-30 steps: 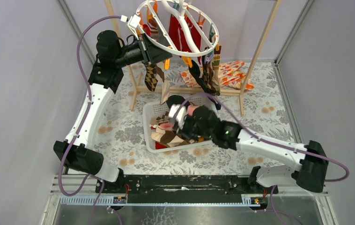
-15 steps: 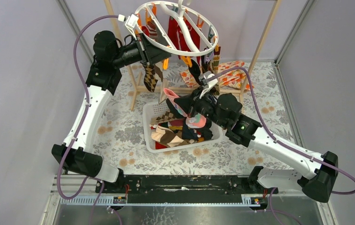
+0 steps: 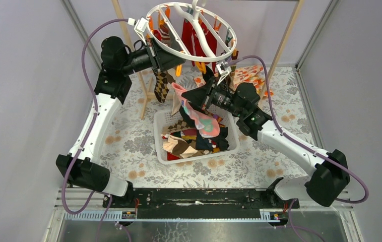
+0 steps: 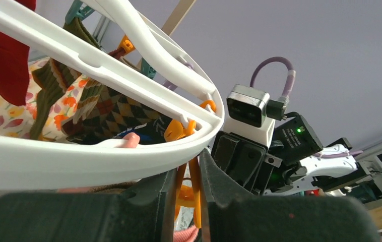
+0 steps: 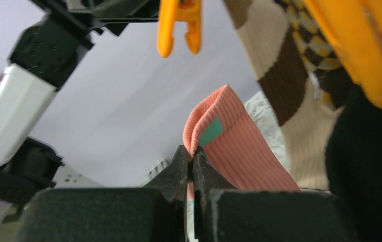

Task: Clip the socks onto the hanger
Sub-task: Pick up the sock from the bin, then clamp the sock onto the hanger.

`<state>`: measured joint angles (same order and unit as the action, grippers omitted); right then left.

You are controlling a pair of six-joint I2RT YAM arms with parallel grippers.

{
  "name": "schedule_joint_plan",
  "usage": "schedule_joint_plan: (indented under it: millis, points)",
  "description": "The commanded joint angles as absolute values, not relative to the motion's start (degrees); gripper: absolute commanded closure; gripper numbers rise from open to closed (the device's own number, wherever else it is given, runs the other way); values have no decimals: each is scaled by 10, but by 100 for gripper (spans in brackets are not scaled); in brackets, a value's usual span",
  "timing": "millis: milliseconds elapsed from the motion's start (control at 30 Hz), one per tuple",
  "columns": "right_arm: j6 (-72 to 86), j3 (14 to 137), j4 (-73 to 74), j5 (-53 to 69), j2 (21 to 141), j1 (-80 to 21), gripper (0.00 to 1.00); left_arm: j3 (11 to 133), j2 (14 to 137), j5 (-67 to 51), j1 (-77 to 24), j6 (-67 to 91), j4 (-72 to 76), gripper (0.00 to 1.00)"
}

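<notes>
Plainly, teal tag (image 5: 210, 132) on pink sock (image 5: 240, 157)

Pink sock (image 3: 199, 117) apparently below white hanger (image 4: 78, 161)

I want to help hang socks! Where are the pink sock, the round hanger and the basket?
pink sock (image 5: 239, 151), right wrist view, on its ribbed cuff.
round hanger (image 4: 53, 164), left wrist view, on the near rim.
basket (image 3: 157, 133), top view, on the left wall.

No legible text, labels or numbers anywhere
</notes>
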<state>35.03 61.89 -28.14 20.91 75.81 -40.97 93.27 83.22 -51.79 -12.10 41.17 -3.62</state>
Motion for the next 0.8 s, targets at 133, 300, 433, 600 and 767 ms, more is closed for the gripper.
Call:
schedule_joint_plan:
  millis: [133, 300, 433, 600, 767]
  points:
    - [452, 699, -435, 418, 787, -395, 100, 898, 830, -589, -122, 524, 120, 100]
    - [501, 715, -485, 435, 777, -390, 100, 902, 831, -592, -120, 538, 134, 100]
    - [542, 711, -522, 440, 774, -375, 100, 897, 828, -595, -120, 553, 152, 100]
    - [573, 669, -561, 426, 790, -350, 100, 880, 824, -608, -120, 587, 198, 100]
    - [570, 655, -574, 405, 797, -334, 100, 869, 830, -627, -118, 648, 270, 100]
